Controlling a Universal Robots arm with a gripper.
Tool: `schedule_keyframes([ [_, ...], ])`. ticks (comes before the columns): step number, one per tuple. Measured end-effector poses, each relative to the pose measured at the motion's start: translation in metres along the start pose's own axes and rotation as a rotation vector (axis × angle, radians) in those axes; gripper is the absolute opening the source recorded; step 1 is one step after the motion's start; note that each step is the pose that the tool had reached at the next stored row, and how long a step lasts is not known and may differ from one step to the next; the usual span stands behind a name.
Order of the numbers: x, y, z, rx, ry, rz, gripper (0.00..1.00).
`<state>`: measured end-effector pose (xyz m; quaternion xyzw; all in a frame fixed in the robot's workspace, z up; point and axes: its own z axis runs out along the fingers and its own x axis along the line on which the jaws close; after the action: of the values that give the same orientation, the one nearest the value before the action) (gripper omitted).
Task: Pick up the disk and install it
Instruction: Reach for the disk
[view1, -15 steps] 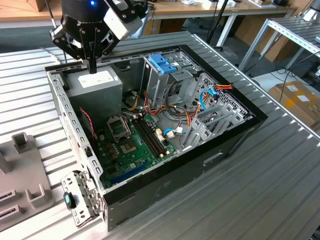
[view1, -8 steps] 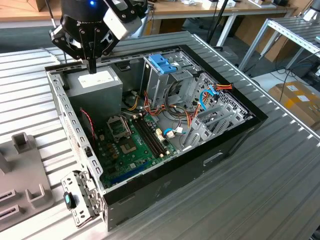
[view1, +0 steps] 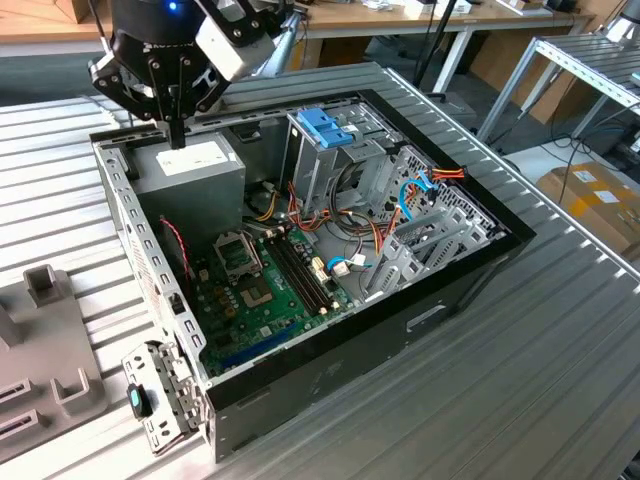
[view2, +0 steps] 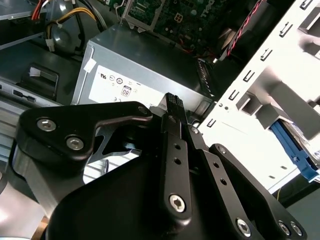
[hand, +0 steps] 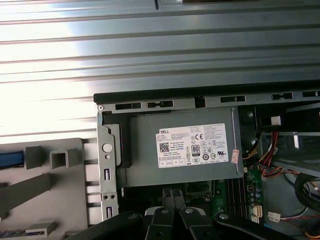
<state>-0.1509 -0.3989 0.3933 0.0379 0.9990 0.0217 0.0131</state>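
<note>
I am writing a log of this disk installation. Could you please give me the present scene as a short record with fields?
gripper: fingers shut, nothing between them, over the power-supply box
power-supply box: grey, white label, in a corner of the case
case: open, lying on the table
table: slatted metal
drive cage: metal, upright inside the case, blue latch on top
motherboard: green, on the case floor
grey fixture: on the table, on the exterior view's left of the case

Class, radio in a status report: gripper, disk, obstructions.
Gripper shut, empty, hanging over the power-supply box. Disk not in grip. Case wall close alongside.
</note>
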Motion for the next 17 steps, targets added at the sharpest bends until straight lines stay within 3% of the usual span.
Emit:
schedule_keyframes([
  [17,0.0246,-0.0018,-0.0006,0.0,-0.0001,0.0,0.11],
])
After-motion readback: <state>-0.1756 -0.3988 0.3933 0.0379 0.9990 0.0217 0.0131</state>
